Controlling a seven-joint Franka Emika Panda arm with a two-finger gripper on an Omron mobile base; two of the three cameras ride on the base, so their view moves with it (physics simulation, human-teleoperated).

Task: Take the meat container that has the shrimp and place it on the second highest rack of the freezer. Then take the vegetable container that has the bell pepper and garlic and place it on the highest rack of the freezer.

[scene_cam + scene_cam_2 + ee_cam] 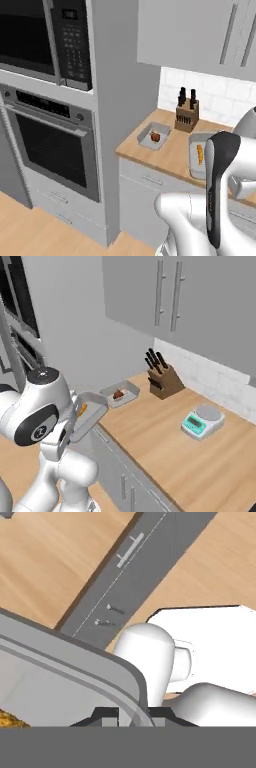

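Between the finger tips of the gripper [134, 713], the rounded grey rim of a shallow container [75, 657] is pinched, jaws nearly pressed together on the thin wall. Gripping the edge rather than the body seems the only hold available on a tray this wide and flat. It hangs tilted off the gripper, above the wooden floor and in front of the counter's cabinet front, not resting on anything. Walls are grey and look translucent; an orange-brown, curled item [11, 718] sits inside, near the gripper's side, plausibly the shrimp, though too little shows to be sure. Farther off, on the wooden counter [165, 441], a second grey container [154, 135] holds a small reddish piece, likely the vegetable one. Beyond it stands a knife block [187, 116]; further along the counter, a kitchen scale [202, 421].
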